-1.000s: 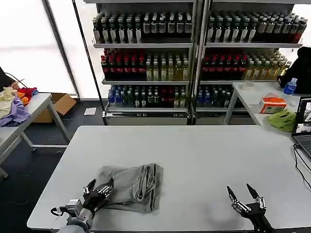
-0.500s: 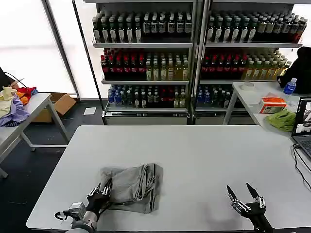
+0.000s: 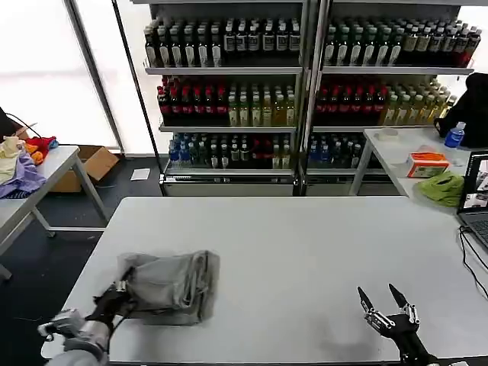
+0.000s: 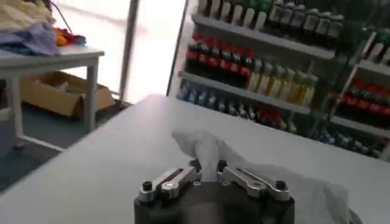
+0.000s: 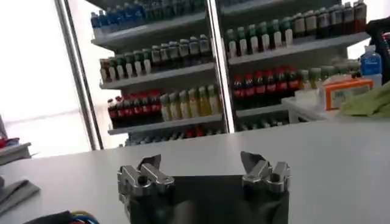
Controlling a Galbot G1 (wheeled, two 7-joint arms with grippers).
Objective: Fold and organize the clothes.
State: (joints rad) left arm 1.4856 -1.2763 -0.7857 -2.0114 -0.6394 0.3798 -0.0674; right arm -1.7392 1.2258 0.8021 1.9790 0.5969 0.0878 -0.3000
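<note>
Right now my left gripper (image 3: 116, 296) has its fingers pinched on the near-left corner of the folded grey shirt (image 3: 169, 280), which lies at the counter's (image 3: 320, 236) front left, stretching rightward and away from that grip. Its long axis runs roughly across the counter, so I judge the left arm nearer, while my right gripper (image 3: 387, 305) waits spread wide, well apart.

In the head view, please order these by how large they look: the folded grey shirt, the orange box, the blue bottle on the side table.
1. The folded grey shirt, held by the left gripper, looks largest, partly because it lies nearest the camera.
2. The orange box.
3. The blue bottle looks smallest; it also stands farthest back.
</note>
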